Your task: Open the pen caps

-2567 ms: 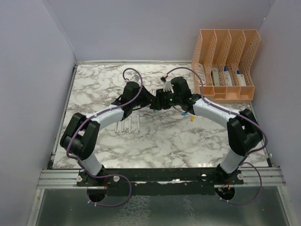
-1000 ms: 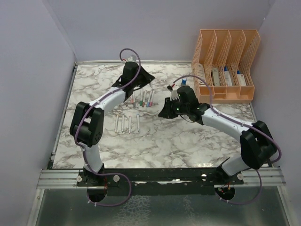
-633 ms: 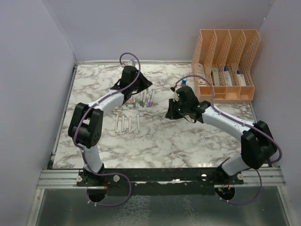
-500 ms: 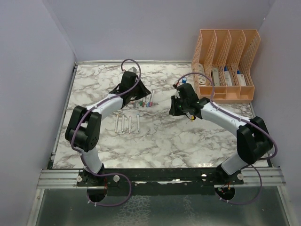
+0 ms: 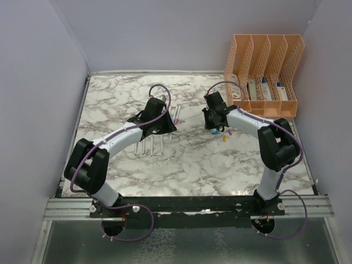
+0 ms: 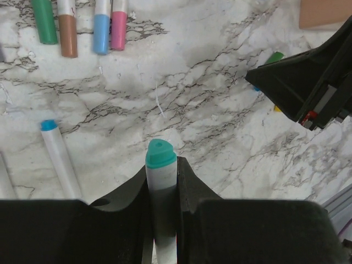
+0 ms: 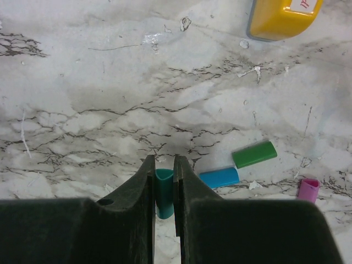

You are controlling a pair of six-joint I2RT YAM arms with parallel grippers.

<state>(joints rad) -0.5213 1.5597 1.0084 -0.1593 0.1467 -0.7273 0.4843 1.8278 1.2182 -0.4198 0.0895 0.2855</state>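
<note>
Since half a second ago, left arm (image 5: 118, 137) has swung nearer, over the bare pens (image 5: 151, 147); right arm (image 5: 247, 118) folded in. Left gripper (image 6: 161, 165) clamped on one white pen (image 6: 160, 181), teal end out; four capped pens (image 6: 102, 27) lie beyond. Right gripper (image 7: 163, 165) pinching one teal pen cap (image 7: 163, 192), beside three loose caps (image 7: 219, 177): green, blue, pink.

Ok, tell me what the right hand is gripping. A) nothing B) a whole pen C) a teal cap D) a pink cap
C: the right wrist view shows a short teal cap pinched in the right hand, while the pink cap lies loose off to the side.
</note>
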